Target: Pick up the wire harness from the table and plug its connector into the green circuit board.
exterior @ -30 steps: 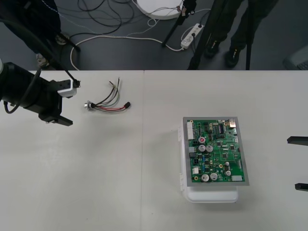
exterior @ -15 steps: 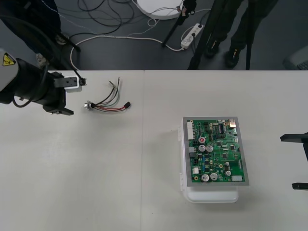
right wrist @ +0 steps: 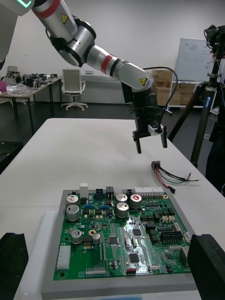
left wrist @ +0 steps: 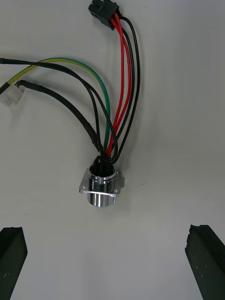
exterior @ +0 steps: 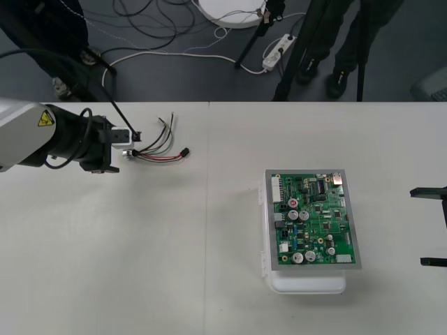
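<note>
The wire harness (exterior: 157,146) lies on the table at the back left, its round metal socket (exterior: 127,153) to the left and its black plug (exterior: 186,151) to the right. My left gripper (exterior: 120,152) hangs open just left of the socket end. In the left wrist view the flanged socket (left wrist: 102,185) lies just beyond the wide-apart fingertips, midway across, and the wires run away to the plug (left wrist: 103,9). The green circuit board (exterior: 312,220) rests on its white base (exterior: 307,283) at centre right. My right gripper (exterior: 433,227) waits open at the right edge.
In the right wrist view the board (right wrist: 122,239) is close in front of the right gripper, with the harness (right wrist: 171,176) and the left gripper (right wrist: 150,140) beyond it. Bare table lies between the harness and the board. Dark floor with cables runs past the far edge.
The left gripper has swung right and turned, coming from beside the harness to just short of its socket end. The right gripper shifted slightly at the table's right edge.
</note>
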Tool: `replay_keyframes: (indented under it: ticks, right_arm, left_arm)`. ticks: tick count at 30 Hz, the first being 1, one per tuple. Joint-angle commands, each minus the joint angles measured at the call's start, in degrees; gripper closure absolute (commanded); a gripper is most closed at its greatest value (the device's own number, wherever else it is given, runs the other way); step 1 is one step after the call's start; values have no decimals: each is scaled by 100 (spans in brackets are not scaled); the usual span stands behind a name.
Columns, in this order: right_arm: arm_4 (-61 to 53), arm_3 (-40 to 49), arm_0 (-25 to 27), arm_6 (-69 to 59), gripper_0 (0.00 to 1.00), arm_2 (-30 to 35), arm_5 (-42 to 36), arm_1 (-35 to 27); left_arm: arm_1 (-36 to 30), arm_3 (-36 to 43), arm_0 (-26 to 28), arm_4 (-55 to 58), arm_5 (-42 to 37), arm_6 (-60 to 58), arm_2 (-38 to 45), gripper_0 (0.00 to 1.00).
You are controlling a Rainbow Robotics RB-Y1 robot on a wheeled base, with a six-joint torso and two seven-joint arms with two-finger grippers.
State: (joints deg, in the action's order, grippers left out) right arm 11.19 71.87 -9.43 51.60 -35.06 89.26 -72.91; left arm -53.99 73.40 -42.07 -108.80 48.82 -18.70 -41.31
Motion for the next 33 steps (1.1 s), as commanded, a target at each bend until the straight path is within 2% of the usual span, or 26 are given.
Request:
replay_keyframes:
  ticks: [1,11,26,33]
  right_arm:
    - [-232,-76,-375,8,0,-441,74,-250]
    - [-302,-76,-445,-159,0,-520,74,-223]
    - [-285,-182,-524,-308,0,-520,74,-118]
    - [-293,-182,-551,-502,0,-520,74,-91]
  left_arm:
    - [-59,-388,-425,-54,-751,174,-325,0]
    - [442,-1065,-662,-54,-751,350,-325,0]
    - [873,-1241,-732,-194,-786,578,-334,0]
    - [1154,-1627,-785,-221,-786,666,-334,0]
